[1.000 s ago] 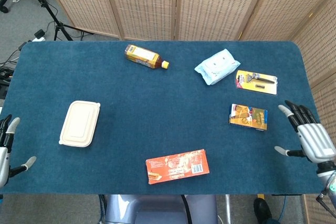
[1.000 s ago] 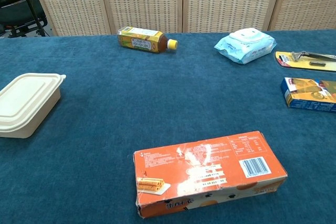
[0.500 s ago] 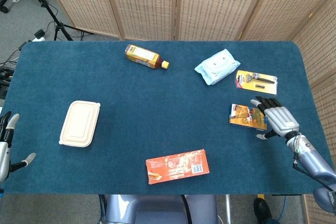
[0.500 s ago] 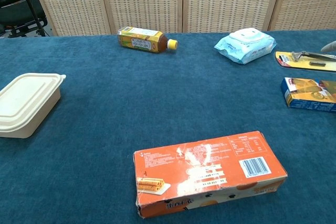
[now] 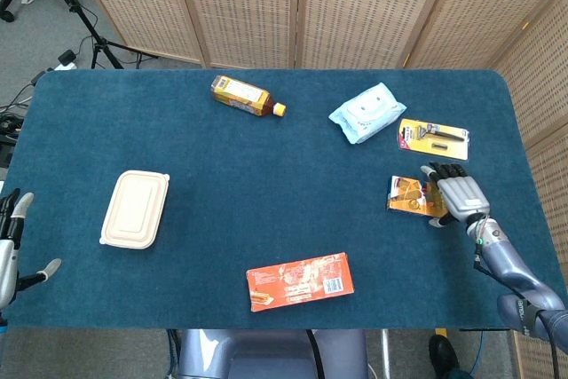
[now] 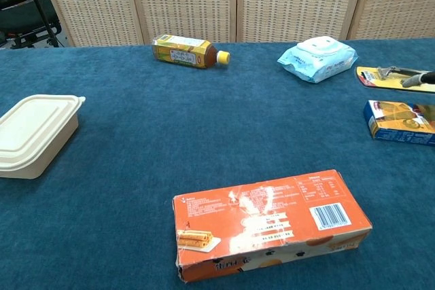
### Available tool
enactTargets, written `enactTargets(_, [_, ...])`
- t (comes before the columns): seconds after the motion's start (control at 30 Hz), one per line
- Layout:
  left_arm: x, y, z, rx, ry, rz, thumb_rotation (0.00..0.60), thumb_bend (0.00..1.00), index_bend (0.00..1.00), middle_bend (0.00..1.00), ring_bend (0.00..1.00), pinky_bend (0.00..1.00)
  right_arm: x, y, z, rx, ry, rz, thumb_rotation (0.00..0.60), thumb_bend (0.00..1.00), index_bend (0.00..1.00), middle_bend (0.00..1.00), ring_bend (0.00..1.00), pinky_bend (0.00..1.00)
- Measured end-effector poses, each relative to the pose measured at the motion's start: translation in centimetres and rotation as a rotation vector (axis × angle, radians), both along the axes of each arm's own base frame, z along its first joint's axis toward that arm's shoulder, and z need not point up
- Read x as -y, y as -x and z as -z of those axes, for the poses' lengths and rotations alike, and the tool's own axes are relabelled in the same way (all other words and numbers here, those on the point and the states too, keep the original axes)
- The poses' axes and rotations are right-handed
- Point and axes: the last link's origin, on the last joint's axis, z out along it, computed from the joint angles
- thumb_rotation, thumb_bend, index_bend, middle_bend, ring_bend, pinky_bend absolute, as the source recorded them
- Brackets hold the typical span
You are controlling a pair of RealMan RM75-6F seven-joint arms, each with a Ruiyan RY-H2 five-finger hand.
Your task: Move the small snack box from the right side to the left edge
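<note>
The small blue-and-orange cardboard snack box (image 5: pixel 417 197) lay flat on the right side of the blue-carpeted table (image 5: pixel 266 166), well apart from the left edge. The right hand (image 5: pixel 457 194) covered its right end, fingers spread; whether it had taken hold could not be told. The left hand (image 5: pixel 11 250) hung open off the left edge, holding nothing. The box appeared light, stiff and thin, best pinched across its short sides. The cream lidded food container (image 5: pixel 135 209) was closed, its contents hidden.
</note>
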Motion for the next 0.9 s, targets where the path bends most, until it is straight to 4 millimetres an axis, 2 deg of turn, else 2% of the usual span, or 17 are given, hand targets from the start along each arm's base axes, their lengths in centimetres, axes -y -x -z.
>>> enactTargets(0.07, [0.0,0.0,0.1,-0.001,0.004,-0.001,0.600,0.00,0.00,0.00,0.00,0.00,0.2,0.2,0.4,-0.014,0.011,-0.012,0.600,0.00,0.27,0.40,0.36,0.34])
enactTargets(0.13, [-0.1,0.0,0.1,-0.003,0.007,-0.001,0.600,0.00,0.00,0.00,0.00,0.00,0.3,0.2,1.1,-0.024,0.010,-0.021,0.600,0.00,0.36,0.50,0.44,0.39])
enactTargets(0.23, [-0.1,0.0,0.2,-0.002,0.007,-0.003,0.600,0.00,0.00,0.00,0.00,0.00,0.4,-0.1,1.6,-0.022,-0.004,-0.040,0.600,0.00,0.47,0.60,0.54,0.41])
enactTargets(0.33, [-0.1,0.0,0.1,0.000,0.005,-0.003,0.600,0.00,0.00,0.00,0.00,0.00,0.4,-0.7,1.6,-0.008,-0.003,-0.069,0.600,0.02,0.52,0.64,0.57,0.41])
enactTargets(0.47, [-0.1,0.0,0.0,0.004,0.003,-0.003,0.600,0.00,0.00,0.00,0.00,0.00,0.4,-2.2,1.3,0.026,0.011,-0.130,0.600,0.05,0.53,0.65,0.57,0.41])
enactTargets(0.67, [0.0,-0.1,0.0,0.010,0.008,0.001,0.600,0.00,0.00,0.00,0.00,0.00,-0.3,-6.2,0.8,0.108,0.006,-0.268,0.600,0.05,0.53,0.65,0.57,0.41])
enactTargets(0.77, [0.1,-0.1,-0.1,0.014,0.008,0.004,0.600,0.00,0.00,0.00,0.00,0.00,-0.8,-9.1,1.0,0.148,-0.013,-0.336,0.600,0.05,0.53,0.65,0.57,0.41])
enactTargets(0.9, [0.2,0.0,-0.3,0.027,0.006,0.006,0.600,0.00,0.00,0.00,0.00,0.00,-1.3,-13.9,1.8,0.157,-0.032,-0.430,0.600,0.05,0.53,0.65,0.57,0.41])
